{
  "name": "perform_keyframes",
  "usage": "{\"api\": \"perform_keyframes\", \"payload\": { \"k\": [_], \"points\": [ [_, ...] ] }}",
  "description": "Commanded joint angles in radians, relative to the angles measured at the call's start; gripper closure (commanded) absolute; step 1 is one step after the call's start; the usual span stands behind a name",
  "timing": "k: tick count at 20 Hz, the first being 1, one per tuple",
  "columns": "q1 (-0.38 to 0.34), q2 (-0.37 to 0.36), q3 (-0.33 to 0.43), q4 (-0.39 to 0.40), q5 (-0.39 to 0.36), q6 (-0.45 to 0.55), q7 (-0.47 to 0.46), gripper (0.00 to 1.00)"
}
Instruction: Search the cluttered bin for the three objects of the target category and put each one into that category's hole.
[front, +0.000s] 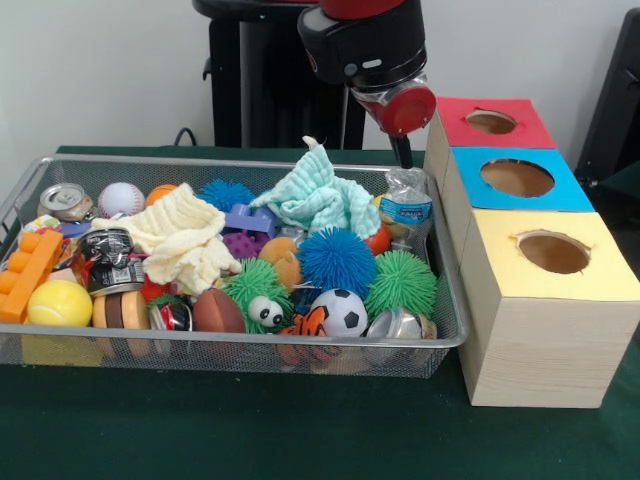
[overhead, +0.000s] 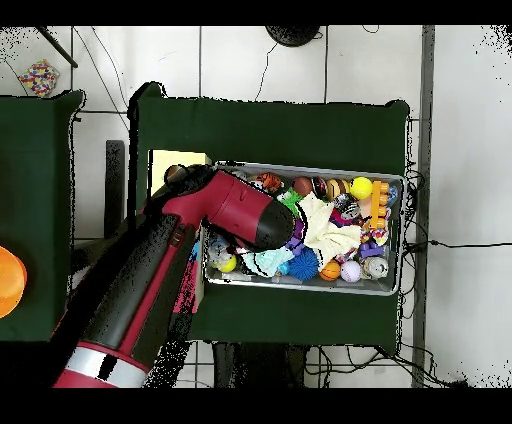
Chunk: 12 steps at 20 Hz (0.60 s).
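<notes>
1. Bin (front: 440, 300) of wire mesh sits on the green tabletop (front: 300, 430), packed with toys, cans and cloths; I see it from the front and from overhead.
2. I see three wooden boxes just beside the bin: the red-topped box (front: 520, 135), the blue-topped box (front: 470, 185) and the yellow-topped box (front: 560, 285), each with a round hole in its lid.
3. My arm (front: 365, 40) comes down over the bin's far corner next to the boxes. The tool (front: 402, 150) shows only as a thin dark stem below the red wrist, so I cannot tell whether it is wide or narrow, or holding anything.
4. Directly under the tool lies a crumpled plastic water bottle (front: 405, 200) with a blue label, against the bin's wall nearest the boxes.
5. I count several balls: a baseball (front: 121, 198), a yellow ball (front: 59, 302), a soccer ball (front: 338, 312), a small brown football (front: 218, 311), and spiky ones in blue (front: 336, 260) and green (front: 401, 283).
6. A mint green cloth (front: 318, 195) and a pale yellow cloth (front: 185, 235) lie on top of the pile.
7. A soda can (front: 65, 200) and an orange building block (front: 28, 270) rest at the end away from the boxes.
8. In the overhead view the arm covers the boxes' end of the bin.
</notes>
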Motion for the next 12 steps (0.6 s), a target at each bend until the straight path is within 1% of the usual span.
{"api": "perform_keyframes", "payload": {
  "k": [1, 12],
  "points": [
    [-0.032, 0.011, 0.132, 0.059, 0.071, 0.022, 0.046, 1.00],
    [-0.030, 0.009, 0.134, 0.061, 0.069, 0.032, 0.020, 1.00]
  ]
}}
